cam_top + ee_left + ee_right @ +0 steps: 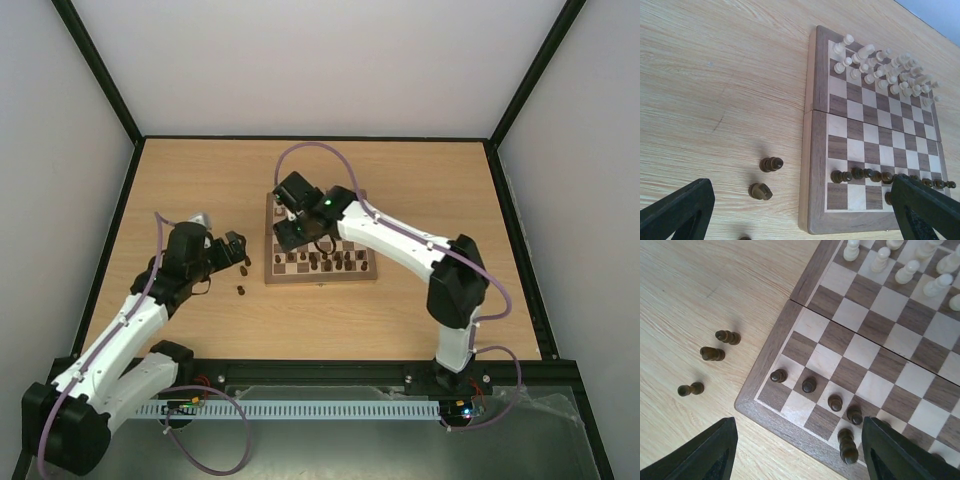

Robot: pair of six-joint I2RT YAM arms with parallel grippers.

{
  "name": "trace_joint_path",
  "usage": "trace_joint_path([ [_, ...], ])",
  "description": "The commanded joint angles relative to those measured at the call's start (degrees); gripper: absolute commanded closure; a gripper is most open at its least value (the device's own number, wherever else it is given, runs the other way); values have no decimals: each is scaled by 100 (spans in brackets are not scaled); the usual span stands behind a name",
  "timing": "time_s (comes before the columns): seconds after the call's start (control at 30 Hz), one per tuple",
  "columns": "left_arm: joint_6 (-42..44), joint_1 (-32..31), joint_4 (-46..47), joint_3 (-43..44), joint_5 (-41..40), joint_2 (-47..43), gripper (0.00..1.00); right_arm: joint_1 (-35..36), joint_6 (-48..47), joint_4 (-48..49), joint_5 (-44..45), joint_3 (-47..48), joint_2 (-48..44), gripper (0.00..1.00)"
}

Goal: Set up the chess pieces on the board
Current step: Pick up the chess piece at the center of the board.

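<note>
The board point(271, 276) lies mid-table, with pale chess pieces point(880, 70) on its far rows and a row of dark pawns point(875, 176) along its near side. My right gripper point(805, 460) hangs open over the board's near-left corner point(747, 402). A taller dark piece point(847, 446) stands free just inside its right finger point(905, 455), in front of the pawns point(809, 385). Three dark pieces point(712, 354) lie on the table left of the board. My left gripper point(802, 215) is open above the table, near two of these pieces point(771, 164).
In the top view the right arm point(400, 240) stretches across the board's right half, its gripper point(288, 232) over the left edge. The left gripper point(238, 250) hovers by the loose pieces point(241, 290). Black frame rails border the wooden table point(420, 170).
</note>
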Motion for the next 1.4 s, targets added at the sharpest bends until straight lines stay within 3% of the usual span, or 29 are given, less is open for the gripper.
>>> trace_joint_path([
  [0.0, -136, 35, -358, 292, -156, 108, 1, -12, 84, 301, 70, -611, -558, 31],
  [0.13, -193, 36, -450, 368, -234, 333, 1, -36, 126, 570, 6, -989, -671, 31],
  [0.67, -61, 38, -108, 737, -552, 1733, 2, -33, 133, 531, -259, -994, -442, 33],
  [0.77, 14, 37, -63, 783, -684, 1922, 11, -39, 143, 559, -251, -1128, -560, 33],
  [0.9, 126, -12, 39, 841, -719, 2210, 39, -36, 150, 551, -208, -1197, -679, 33],
  [0.97, 162, -51, 30, 879, -764, 2349, 47, -35, 143, 549, -233, -1195, -719, 33],
  [1.13, 204, -372, -59, 994, -1079, 2623, 53, -36, 143, 565, -257, -1200, -738, 33],
  [1.37, 310, -721, -81, 1068, -1187, 2849, 54, -27, 134, 577, -280, -1195, -747, 33],
])
